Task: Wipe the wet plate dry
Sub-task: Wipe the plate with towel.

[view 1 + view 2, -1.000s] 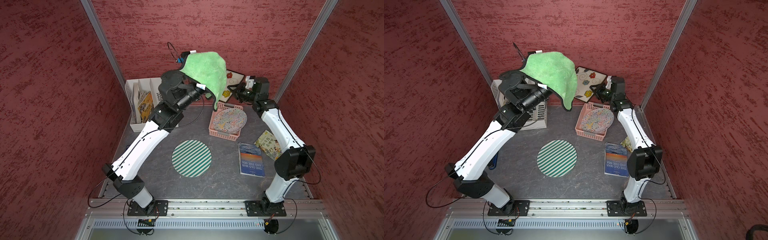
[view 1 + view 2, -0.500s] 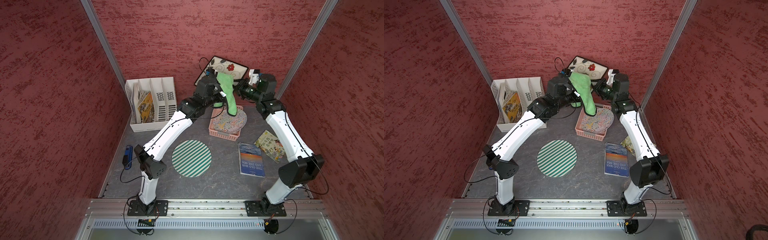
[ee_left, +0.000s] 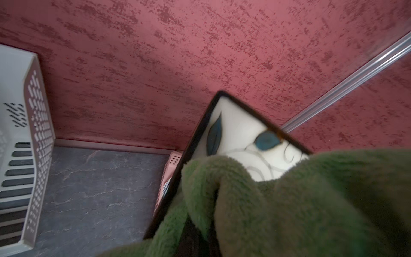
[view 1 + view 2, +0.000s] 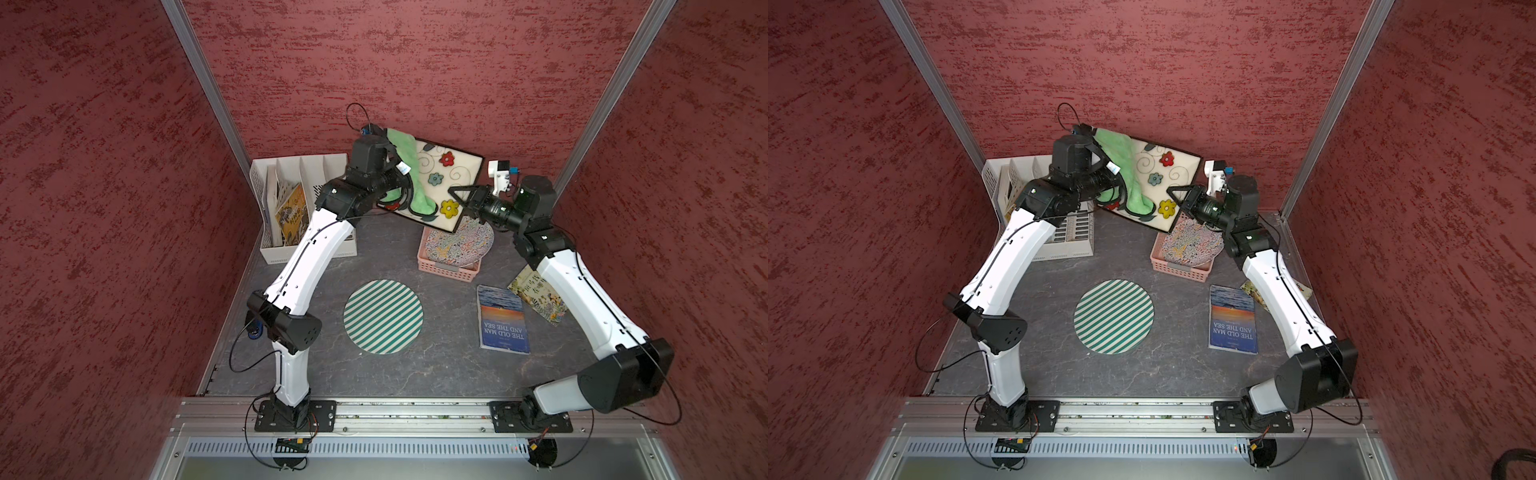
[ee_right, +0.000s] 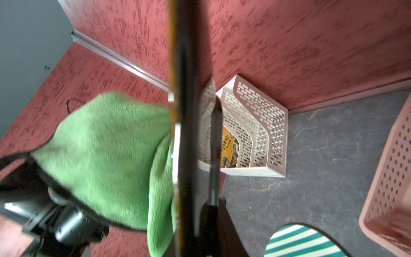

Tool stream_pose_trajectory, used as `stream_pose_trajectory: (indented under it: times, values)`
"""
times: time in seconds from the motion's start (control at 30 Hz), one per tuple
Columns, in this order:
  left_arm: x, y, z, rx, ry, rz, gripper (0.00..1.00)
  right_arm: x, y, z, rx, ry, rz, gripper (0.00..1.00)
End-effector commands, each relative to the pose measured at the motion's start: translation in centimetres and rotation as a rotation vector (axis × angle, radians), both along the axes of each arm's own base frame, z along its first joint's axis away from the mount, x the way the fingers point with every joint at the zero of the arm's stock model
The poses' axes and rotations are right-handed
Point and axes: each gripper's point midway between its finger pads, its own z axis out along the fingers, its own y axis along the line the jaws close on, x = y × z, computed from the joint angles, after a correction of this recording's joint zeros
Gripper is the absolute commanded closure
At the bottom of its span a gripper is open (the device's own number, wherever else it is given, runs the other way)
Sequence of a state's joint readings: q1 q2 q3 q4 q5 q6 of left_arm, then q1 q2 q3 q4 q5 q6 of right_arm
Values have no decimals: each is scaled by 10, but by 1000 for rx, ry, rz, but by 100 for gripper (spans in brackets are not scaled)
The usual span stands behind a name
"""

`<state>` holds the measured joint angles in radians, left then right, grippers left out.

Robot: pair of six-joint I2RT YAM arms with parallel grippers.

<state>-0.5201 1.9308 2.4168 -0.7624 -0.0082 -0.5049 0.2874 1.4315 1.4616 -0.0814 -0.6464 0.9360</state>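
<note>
Green cloth [image 4: 409, 162], one, lies against one square plate [image 4: 457, 174].

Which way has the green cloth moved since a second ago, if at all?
Yes. The green cloth has swung away from the white file rack, now against the flowered plate.

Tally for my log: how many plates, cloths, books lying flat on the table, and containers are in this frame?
Plates: 3 (square floral plate, patterned plate, striped plate)
Cloths: 1 (green cloth)
Flat books: 2 (blue book, illustrated book)
Containers: 2 (pink basket, white file organizer)
Total: 8
</note>
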Motion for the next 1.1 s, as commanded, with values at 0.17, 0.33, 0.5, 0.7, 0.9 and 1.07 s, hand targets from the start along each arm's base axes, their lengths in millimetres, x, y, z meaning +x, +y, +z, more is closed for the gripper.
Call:
stream_pose_trajectory:
  times: [0.17, 0.33, 0.5, 0.7, 0.9, 1.07]
  values:
    - [-51, -105, -30, 4, 30, -499, 100, -70, 5, 152, 142, -523, 156, 100]
    - [-60, -93, -64, 29, 111, -461, 100, -34, -54, 197, 236, -554, -83, 100]
    - [-41, -16, -85, 39, 192, -174, 100, -38, -52, 189, 245, -543, -14, 100]
    - [-15, 12, -43, 31, 120, -108, 100, -83, 18, 125, 100, -494, 209, 100]
    - [-23, -61, -29, 20, 85, -381, 100, -76, 19, 147, 78, -550, 182, 100]
    - [-25, -47, 1, -74, 55, -344, 100, -26, -48, 194, 144, -555, -101, 100]
